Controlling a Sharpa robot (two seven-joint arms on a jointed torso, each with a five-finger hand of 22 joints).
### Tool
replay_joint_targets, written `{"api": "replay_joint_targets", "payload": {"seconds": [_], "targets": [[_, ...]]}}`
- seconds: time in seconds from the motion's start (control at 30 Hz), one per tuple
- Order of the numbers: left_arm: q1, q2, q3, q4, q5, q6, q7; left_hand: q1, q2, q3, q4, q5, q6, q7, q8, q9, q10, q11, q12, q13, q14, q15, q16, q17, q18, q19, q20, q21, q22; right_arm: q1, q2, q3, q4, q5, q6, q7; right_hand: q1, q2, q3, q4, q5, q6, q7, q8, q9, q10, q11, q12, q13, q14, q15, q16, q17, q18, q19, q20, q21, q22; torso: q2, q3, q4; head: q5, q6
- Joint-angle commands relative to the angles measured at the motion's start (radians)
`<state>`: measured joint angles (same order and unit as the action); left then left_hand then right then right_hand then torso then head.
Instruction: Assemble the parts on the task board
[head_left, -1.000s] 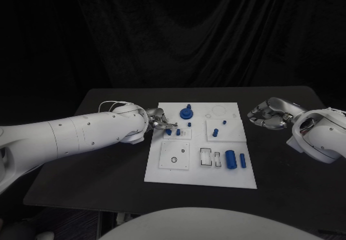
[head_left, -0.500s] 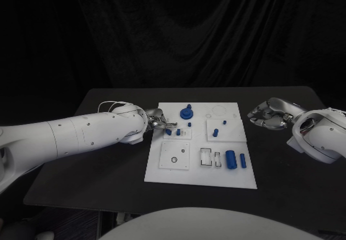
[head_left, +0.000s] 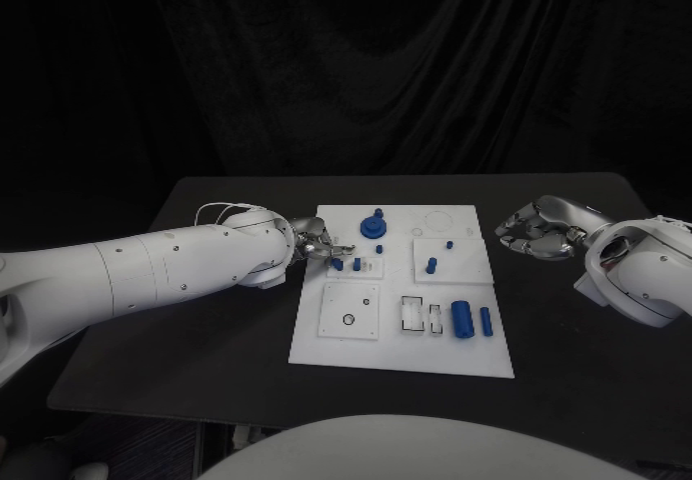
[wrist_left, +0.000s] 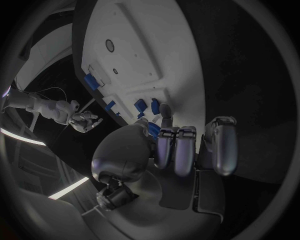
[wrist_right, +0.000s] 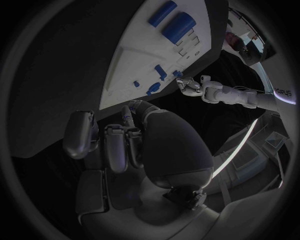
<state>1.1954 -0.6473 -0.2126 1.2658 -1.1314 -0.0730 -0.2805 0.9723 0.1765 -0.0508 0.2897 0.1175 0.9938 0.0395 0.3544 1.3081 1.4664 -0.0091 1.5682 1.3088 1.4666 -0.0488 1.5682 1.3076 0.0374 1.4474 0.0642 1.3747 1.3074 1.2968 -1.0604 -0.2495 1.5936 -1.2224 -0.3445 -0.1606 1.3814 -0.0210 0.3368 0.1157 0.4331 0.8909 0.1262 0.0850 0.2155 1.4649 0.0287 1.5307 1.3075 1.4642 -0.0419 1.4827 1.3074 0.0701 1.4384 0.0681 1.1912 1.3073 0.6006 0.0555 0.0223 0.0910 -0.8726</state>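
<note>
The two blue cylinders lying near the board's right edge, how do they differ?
The thick blue cylinder is much wider than the thin blue cylinder. The thick one lies nearer the slots in the task board; the thin one lies nearer the board's right edge. Both are blue, lie flat, side by side and parallel, untouched by either hand.

Lettering shows on the robot's white body.

The left hand (head_left: 320, 246) is partly hidden behind its own big white arm. Its fingertips (wrist_left: 165, 111) cover a small blue part (wrist_left: 153, 129), so I cannot tell if they hold it. The right hand (head_left: 535, 228) is curled, and its inside is hidden.
</note>
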Motion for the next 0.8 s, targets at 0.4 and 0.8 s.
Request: {"api": "replay_joint_targets", "payload": {"seconds": [0.4,0.8], "targets": [[-0.002,0.002,0.001,0.006,0.002,-0.014,0.047,0.024,0.021,-0.009,0.001,0.023,-0.024,0.007,-0.042,-0.005,0.104,-0.005,0.003,0.262,0.104,-0.008,0.003,0.263,0.013,-0.002,-0.008,-0.002,0.196,-0.003,0.001,0.001,0.000,-0.002,0.008,-0.018,-0.012,0.000,0.007,-0.001,0.004,0.007,0.001,-0.001,0.000,0.057,0.003,-0.004,0.213,0.073,0.002,-0.004,0.120,0.011,-0.010,0.000,-0.006,0.155,0.000,-0.0001,0.0000,0.002,0.000],[-0.002,0.004,0.001,0.007,0.002,-0.019,0.051,0.048,0.028,-0.006,-0.002,0.040,0.010,0.001,-0.049,-0.018,0.104,-0.010,0.003,0.262,0.104,-0.010,0.003,0.263,0.011,0.004,-0.009,0.007,0.199,-0.003,0.002,0.001,0.000,-0.002,0.009,-0.018,-0.012,0.000,0.007,-0.001,0.004,0.007,0.001,-0.001,0.000,0.057,0.003,-0.004,0.213,0.073,0.002,-0.004,0.120,0.011,-0.010,0.000,-0.006,0.155,0.000,0.0001,0.0000,0.002,0.000]]}}
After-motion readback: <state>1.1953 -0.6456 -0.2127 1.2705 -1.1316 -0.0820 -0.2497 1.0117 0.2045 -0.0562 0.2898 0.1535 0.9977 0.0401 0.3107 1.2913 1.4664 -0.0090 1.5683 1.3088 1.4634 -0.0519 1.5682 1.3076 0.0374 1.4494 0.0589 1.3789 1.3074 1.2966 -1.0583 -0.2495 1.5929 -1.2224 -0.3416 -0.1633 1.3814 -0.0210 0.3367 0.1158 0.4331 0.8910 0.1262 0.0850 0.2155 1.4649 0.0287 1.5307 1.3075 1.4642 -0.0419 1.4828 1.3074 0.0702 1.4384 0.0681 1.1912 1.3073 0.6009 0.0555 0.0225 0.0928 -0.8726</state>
